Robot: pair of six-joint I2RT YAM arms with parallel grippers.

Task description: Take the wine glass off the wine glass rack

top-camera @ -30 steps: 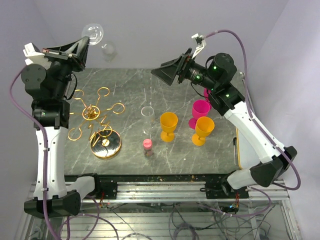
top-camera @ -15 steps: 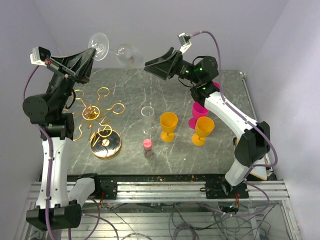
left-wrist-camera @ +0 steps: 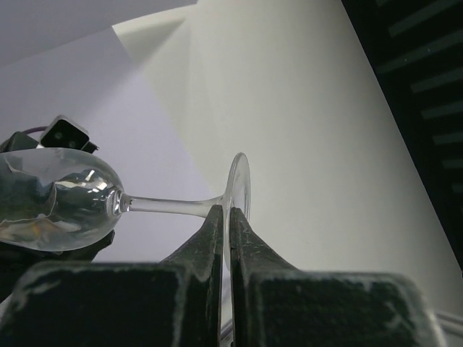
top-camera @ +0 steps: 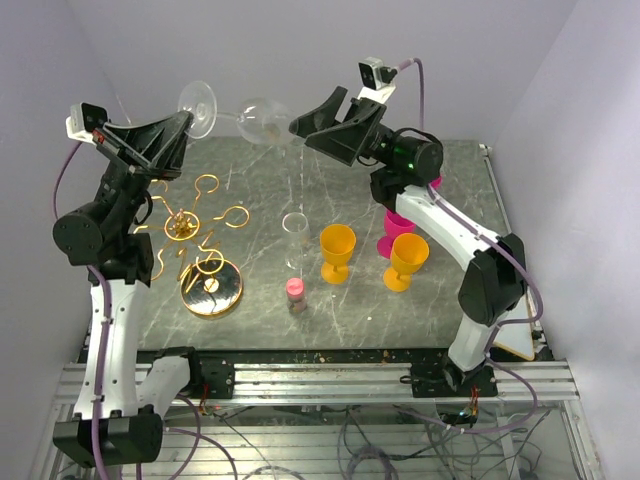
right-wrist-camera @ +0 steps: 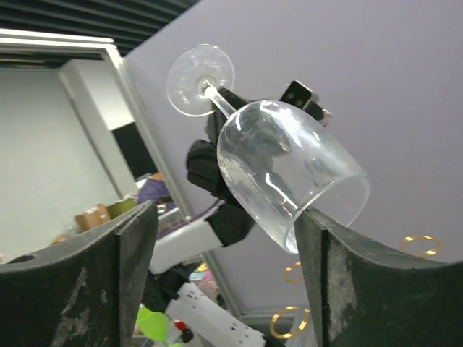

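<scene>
A clear wine glass (top-camera: pixel 250 117) is held high above the table's back edge, lying sideways with its foot to the left. My left gripper (top-camera: pixel 183 128) is shut on the rim of its foot (left-wrist-camera: pixel 239 189). My right gripper (top-camera: pixel 300 128) is open, its jaws either side of the bowl's mouth (right-wrist-camera: pixel 289 177); the right pad (right-wrist-camera: pixel 325 246) is at the bowl's rim. The gold wire wine glass rack (top-camera: pixel 195 245) stands on its round shiny base (top-camera: pixel 211 288) at the left of the table, with no glass on it.
On the grey marble table (top-camera: pixel 260 170) stand a clear tall glass (top-camera: pixel 294 232), an orange goblet (top-camera: pixel 337 250), a second orange goblet (top-camera: pixel 406 260), a pink goblet (top-camera: pixel 400 222) and a small pink-capped bottle (top-camera: pixel 296 294).
Both arms have risen and closed in. My left gripper has swung the glass sideways to the right, and my right gripper has come left up to the bowl's mouth.
</scene>
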